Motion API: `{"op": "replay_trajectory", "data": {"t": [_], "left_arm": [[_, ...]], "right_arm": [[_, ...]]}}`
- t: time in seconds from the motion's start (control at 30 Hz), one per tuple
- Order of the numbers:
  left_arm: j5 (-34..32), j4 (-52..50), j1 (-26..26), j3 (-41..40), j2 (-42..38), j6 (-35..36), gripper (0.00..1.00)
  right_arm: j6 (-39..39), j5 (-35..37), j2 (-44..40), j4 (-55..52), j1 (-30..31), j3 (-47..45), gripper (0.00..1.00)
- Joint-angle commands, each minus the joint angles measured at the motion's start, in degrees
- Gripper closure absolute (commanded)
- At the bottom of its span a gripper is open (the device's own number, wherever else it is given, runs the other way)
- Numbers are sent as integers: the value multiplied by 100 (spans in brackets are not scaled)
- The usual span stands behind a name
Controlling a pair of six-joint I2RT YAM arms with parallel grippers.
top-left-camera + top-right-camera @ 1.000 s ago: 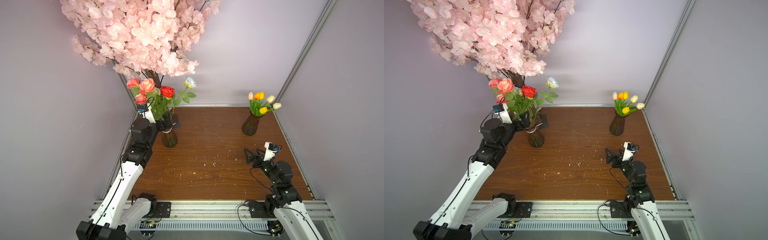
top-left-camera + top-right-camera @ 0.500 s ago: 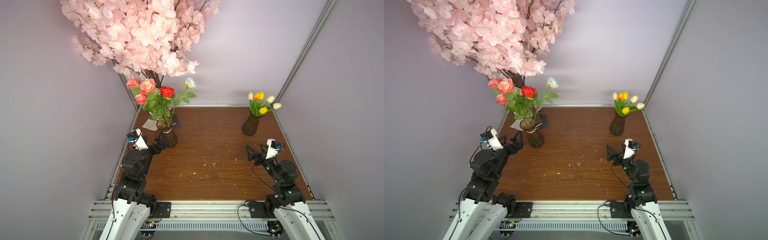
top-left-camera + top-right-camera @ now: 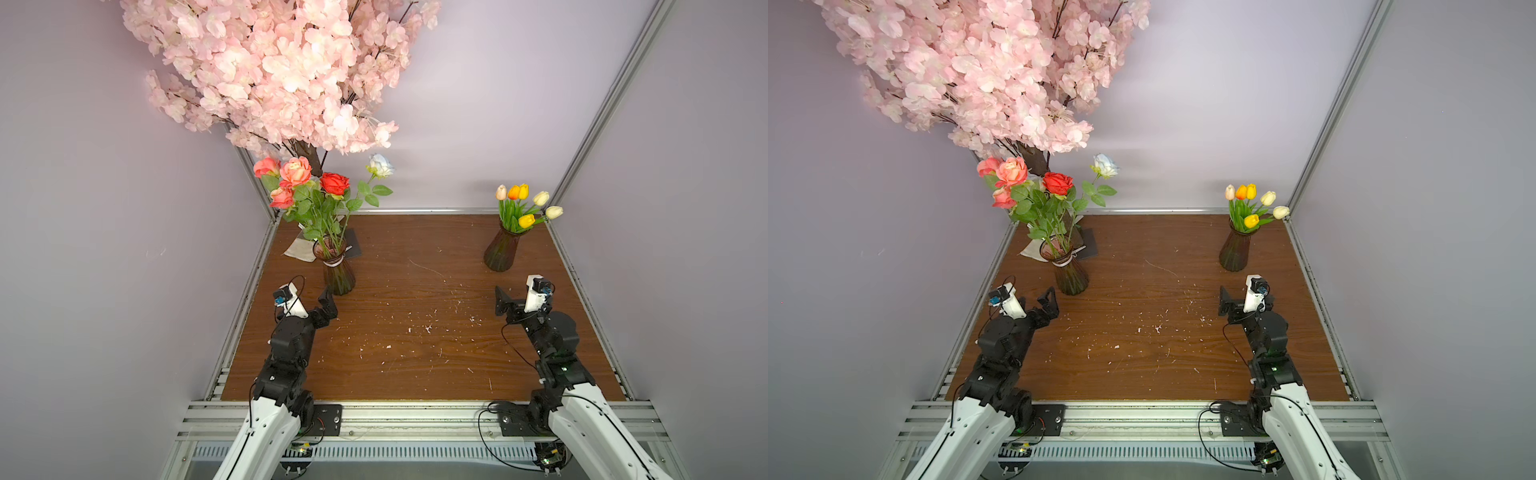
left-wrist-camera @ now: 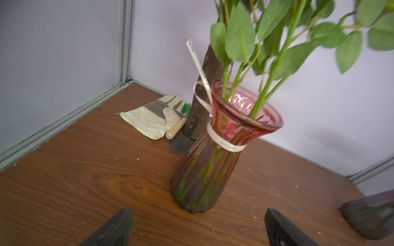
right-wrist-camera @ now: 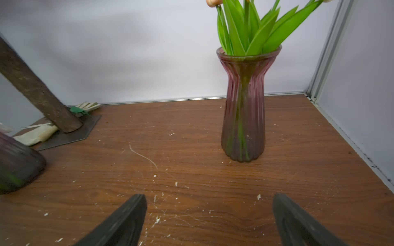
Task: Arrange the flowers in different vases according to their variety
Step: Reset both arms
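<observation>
Top views: roses (image 3: 332, 183) in banded vase (image 3: 338, 278), tulips (image 3: 525, 220) in plain vase (image 3: 500, 253); left fingers (image 3: 326, 297), right fingers (image 3: 502, 297) spread, empty; sorting seems done, park.

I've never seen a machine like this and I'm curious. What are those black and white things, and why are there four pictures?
Those are two robot arms. Each ends in a pincer: the left gripper and the right gripper, both open, holding nothing. Two pictures look down from two cameras above; two come from small cameras on the wrists. On the brown table, the ribboned vase holds roses and the plain vase holds tulips. Behind stands a pink blossom tree, a work glove at its foot.
</observation>
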Motion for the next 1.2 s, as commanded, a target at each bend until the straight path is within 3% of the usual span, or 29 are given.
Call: {"op": "replay_trajectory", "data": {"t": [0.0,0.2,0.37,0.67,0.97,1.03,1.07,1.17], "left_arm": [[-513,1047,61,-45,390,734,0],[-12,2180,649,-336,1247,1479,0],[491,4295,674,-1141,2158,2480,0],[441,5048,683,-281,4325,2595,0],[230,7583,691,-572,5833,2819,0],[305,7988,687,-547,6238,2916,0],[393,7654,689,-464,6152,2927,0],[562,7116,814,-220,6100,2813,0]], "right_arm": [[-388,418,486,1176,18,-77,0],[-548,913,1310,2037,-26,-183,1],[-594,1488,1804,3009,-86,-586,0],[-696,1488,3055,4565,-226,-719,0],[-900,1030,4645,6466,-347,-727,0],[-1006,821,5129,6659,-352,-560,0],[-1056,761,5229,6663,-347,-453,0],[-943,872,4937,4832,-370,239,0]]}}
